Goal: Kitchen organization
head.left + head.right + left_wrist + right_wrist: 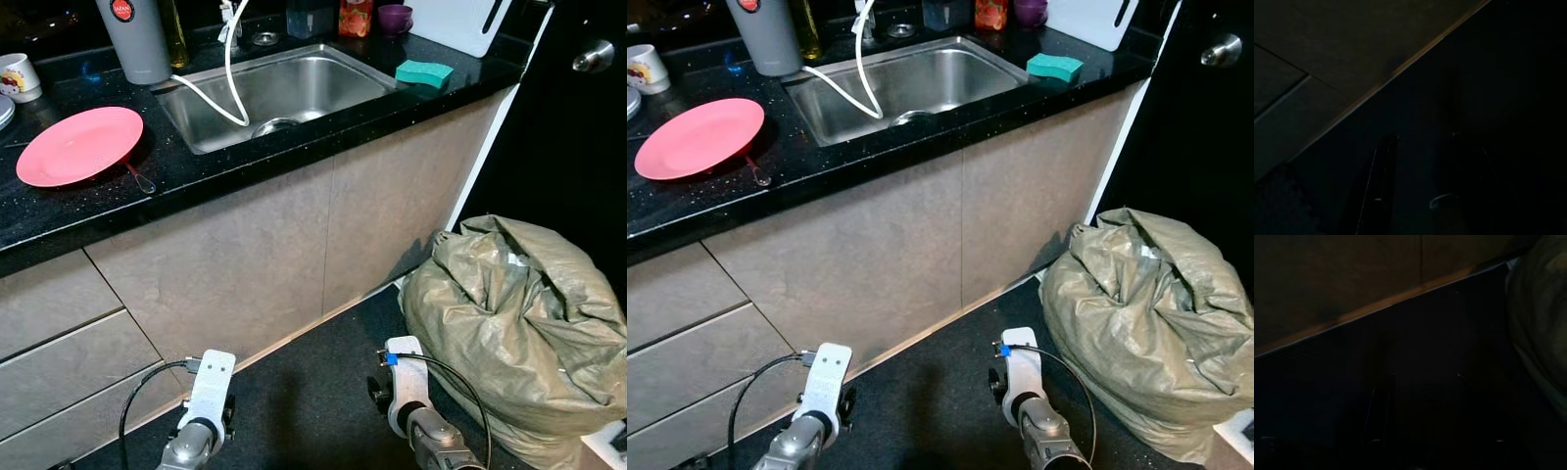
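On the black desk [294,137], a pink plate [80,145] is lying near the front edge, left of the sink [279,90], probably awaiting washing or stowing; a green sponge [424,71] is sitting at the right end. Both arms are hanging idle before the cabinet fronts, so the plate is lying well above and apart from the left gripper [1415,196] and right gripper [1415,421]. Both pairs of fingers are showing a gap, empty.

Silver arms [191,446], white wrist housings [212,382], looping black cables [137,397].
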Controlling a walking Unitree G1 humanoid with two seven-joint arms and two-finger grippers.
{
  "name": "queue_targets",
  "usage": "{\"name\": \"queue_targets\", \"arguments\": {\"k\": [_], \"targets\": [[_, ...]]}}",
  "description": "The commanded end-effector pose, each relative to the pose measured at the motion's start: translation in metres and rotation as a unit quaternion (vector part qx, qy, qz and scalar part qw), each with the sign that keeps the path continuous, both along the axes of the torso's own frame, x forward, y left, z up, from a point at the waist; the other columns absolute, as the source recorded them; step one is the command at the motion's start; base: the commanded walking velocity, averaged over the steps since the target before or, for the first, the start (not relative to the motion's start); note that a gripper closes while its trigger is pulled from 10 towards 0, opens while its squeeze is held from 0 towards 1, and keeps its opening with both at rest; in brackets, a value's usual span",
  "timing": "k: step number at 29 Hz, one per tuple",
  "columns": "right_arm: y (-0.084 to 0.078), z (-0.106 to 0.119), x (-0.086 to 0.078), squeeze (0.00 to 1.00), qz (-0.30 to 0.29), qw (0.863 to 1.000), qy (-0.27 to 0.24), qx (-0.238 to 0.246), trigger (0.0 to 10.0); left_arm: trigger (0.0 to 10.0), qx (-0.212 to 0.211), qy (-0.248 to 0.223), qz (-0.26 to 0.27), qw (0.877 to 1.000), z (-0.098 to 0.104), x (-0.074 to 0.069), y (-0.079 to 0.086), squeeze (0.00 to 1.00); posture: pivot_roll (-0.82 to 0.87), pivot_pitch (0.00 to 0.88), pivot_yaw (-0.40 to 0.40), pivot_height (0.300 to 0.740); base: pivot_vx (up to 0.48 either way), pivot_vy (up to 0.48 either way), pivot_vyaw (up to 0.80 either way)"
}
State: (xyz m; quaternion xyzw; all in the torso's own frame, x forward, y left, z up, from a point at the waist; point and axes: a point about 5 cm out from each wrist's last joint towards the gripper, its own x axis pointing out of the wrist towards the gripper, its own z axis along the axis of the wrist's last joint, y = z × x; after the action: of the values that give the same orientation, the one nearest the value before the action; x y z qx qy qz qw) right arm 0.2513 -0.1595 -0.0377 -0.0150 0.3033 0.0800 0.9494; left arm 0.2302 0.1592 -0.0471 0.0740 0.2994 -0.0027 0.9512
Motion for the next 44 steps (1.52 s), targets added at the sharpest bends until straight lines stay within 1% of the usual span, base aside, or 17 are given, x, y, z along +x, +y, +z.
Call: {"name": "queue_targets", "arguments": {"k": [1, 4, 8, 15, 20, 21, 25, 29, 33, 35, 37, 39, 41, 44], "targets": [[0.0, -0.001, -0.001, 0.0, 0.006, 1.0, 0.008, 0.0, 10.0, 10.0, -0.002, 0.006, 0.011, 1.0, -0.004, -0.006, 0.001, 0.0, -0.01, 0.083, -0.039, 0.74, 0.0, 0.0, 0.0], [0.002, -0.001, 0.0, 0.0, 0.008, 1.0, 0.009, 0.001, 10.0, 10.0, -0.001, 0.006, 0.021, 1.0, -0.005, -0.008, 0.003, 0.0, -0.01, 0.08, -0.041, 0.74, 0.0, 0.0, 0.0], [0.004, -0.001, 0.0, 0.0, 0.007, 1.0, 0.008, 0.004, 10.0, 10.0, 0.0, 0.006, 0.008, 1.0, -0.004, -0.007, 0.0, 0.0, -0.02, 0.082, -0.028, 0.74, 0.0, 0.0, 0.0], [0.002, -0.003, -0.004, 0.0, 0.003, 1.0, 0.012, 0.006, 10.0, 10.0, 0.004, 0.004, 0.001, 1.0, -0.004, -0.005, -0.002, 0.0, -0.01, 0.086, -0.024, 0.74, 0.0, 0.0, 0.0], [0.001, -0.008, -0.01, 0.0, 0.003, 1.0, 0.024, -0.002, 10.0, 10.0, 0.004, 0.001, 0.009, 1.0, -0.004, -0.009, 0.003, 0.0, 0.0, 0.095, -0.028, 0.74, 0.0, 0.0, 0.0], [0.0, -0.01, -0.013, 0.0, 0.0, 1.0, 0.027, -0.001, 10.0, 10.0, -0.005, 0.0, 0.028, 1.0, -0.005, -0.012, 0.007, 0.0, 0.0, 0.096, -0.03, 0.74, 0.0, 0.0, 0.0], [0.0, -0.011, -0.015, 0.0, -0.001, 1.0, 0.029, 0.0, 10.0, 10.0, -0.011, 0.002, 0.048, 0.999, -0.007, -0.017, 0.013, 0.0, 0.02, 0.1, -0.038, 0.74, 0.0, 0.0, 0.0], [0.004, -0.011, -0.013, 0.0, 0.004, 1.0, 0.029, 0.004, 10.0, 10.0, -0.004, 0.003, 0.048, 0.999, -0.008, -0.02, 0.016, 0.0, 0.03, 0.103, -0.037, 0.74, 0.0, 0.0, 0.0], [0.008, -0.01, -0.011, 0.0, 0.003, 1.0, 0.026, 0.008, 10.0, 10.0, -0.005, 0.002, 0.046, 0.999, -0.007, -0.02, 0.017, 0.0, 0.03, 0.104, -0.03, 0.74, 0.0, 0.0, 0.0], [0.01, -0.009, -0.01, 0.0, 0.004, 1.0, 0.021, 0.012, 10.0, 10.0, -0.017, -0.003, 0.043, 0.999, -0.007, -0.019, 0.015, 0.0, 0.02, 0.103, -0.027, 0.74, 0.0, 0.0, 0.0], [0.01, -0.007, -0.009, 0.0, 0.003, 1.0, 0.008, 0.016, 10.0, 10.0, -0.039, -0.011, 0.048, 0.998, -0.005, -0.018, 0.013, 0.0, 0.02, 0.102, -0.024, 0.74, 0.0, 0.0, 0.0], [0.008, -0.007, -0.01, 0.0, -0.003, 1.0, 0.011, 0.015, 10.0, 10.0, -0.065, -0.023, 0.062, 0.996, -0.004, -0.017, 0.013, 0.0, 0.02, 0.099, -0.019, 0.74, 0.0, 0.0, 0.0], [0.004, -0.011, -0.014, 0.0, -0.019, 0.999, 0.025, 0.015, 10.0, 10.0, -0.091, -0.031, 0.09, 0.991, -0.003, -0.017, 0.017, 0.0, 0.01, 0.095, -0.012, 0.74, 0.0, 0.0, 0.0], [0.001, -0.013, -0.016, 0.0, -0.034, 0.999, 0.036, 0.018, 10.0, 10.0, -0.084, -0.023, 0.097, 0.991, -0.005, -0.019, 0.021, 0.0, 0.01, 0.094, -0.008, 0.74, 0.0, 0.0, 0.0]]}}
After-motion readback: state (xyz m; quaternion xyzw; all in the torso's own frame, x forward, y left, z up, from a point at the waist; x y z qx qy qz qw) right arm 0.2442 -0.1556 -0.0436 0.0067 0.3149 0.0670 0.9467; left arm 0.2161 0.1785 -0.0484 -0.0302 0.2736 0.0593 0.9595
